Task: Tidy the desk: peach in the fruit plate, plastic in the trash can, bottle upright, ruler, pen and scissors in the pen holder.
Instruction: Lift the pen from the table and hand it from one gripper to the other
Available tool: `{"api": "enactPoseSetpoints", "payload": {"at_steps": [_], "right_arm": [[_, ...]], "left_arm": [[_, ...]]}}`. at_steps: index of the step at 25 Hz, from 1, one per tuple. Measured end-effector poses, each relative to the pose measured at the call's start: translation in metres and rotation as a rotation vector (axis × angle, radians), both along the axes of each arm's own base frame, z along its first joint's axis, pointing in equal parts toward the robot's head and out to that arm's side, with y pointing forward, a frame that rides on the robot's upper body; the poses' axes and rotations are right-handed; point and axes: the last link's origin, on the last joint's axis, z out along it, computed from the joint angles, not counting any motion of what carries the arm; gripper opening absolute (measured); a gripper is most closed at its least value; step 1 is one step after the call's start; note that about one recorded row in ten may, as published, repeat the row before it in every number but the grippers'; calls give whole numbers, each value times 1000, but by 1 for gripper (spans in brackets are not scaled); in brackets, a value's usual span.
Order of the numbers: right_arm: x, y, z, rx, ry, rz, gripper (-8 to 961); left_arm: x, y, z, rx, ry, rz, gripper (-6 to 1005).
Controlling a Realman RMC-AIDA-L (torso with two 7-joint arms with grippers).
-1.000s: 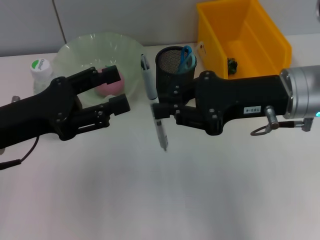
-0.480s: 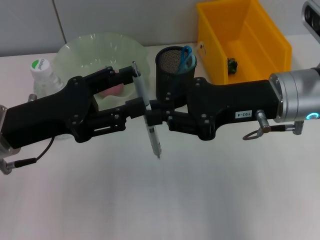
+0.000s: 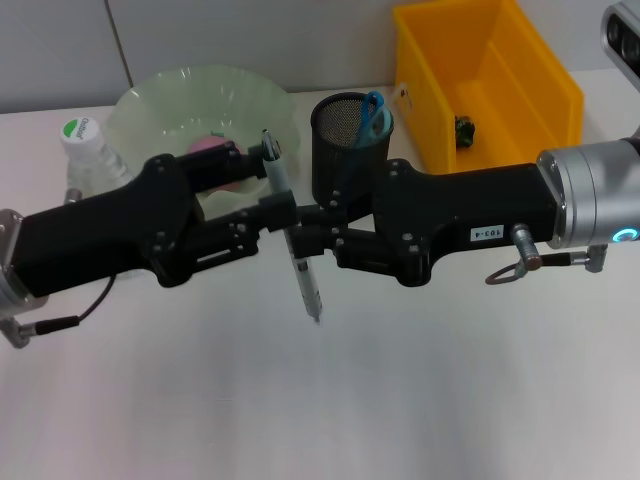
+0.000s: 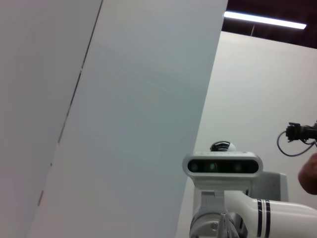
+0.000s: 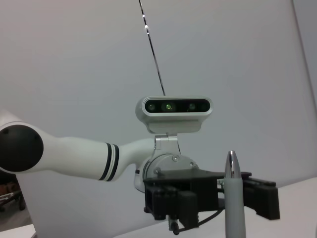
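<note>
In the head view both arms meet over the middle of the desk, in front of the black mesh pen holder [image 3: 350, 140]. My right gripper [image 3: 300, 238] is shut on a grey pen [image 3: 308, 285], which hangs nearly upright with its tip up. My left gripper [image 3: 270, 183] is open, with one finger on each side of the pen's upper part. In the right wrist view the pen [image 5: 234, 198] stands between those spread fingers [image 5: 166, 201]. Blue scissors [image 3: 372, 108] stand in the holder. The peach [image 3: 212, 150] lies in the green plate [image 3: 160, 95]. The bottle [image 3: 82, 140] stands upright. The ruler is out of view.
A yellow bin [image 3: 530, 75] stands at the back right with a small dark crumpled thing [image 3: 463, 127] inside. The wall runs close behind the plate, the holder and the bin. The left wrist view shows mostly the wall and the right arm's wrist camera [image 4: 222, 166].
My left gripper has moved right, from in front of the plate to the pen, and now brackets its upper part. My right gripper has carried the pen a little left and down.
</note>
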Motion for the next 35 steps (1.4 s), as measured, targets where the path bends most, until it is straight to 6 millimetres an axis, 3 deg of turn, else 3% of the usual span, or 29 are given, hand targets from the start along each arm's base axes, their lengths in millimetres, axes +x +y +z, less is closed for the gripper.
{"api": "enactPoseSetpoints", "payload": {"at_steps": [14, 25, 35], "right_arm": [[1, -2, -1, -12, -4, 0, 219], [1, -2, 0, -14, -4, -3, 249], [1, -2, -1, -17, -4, 0, 276]], "left_arm": [[3, 0, -7, -30, 25, -8, 523], [4, 2, -7, -49, 26, 10, 170], [5, 2, -6, -56, 22, 5, 135]]}}
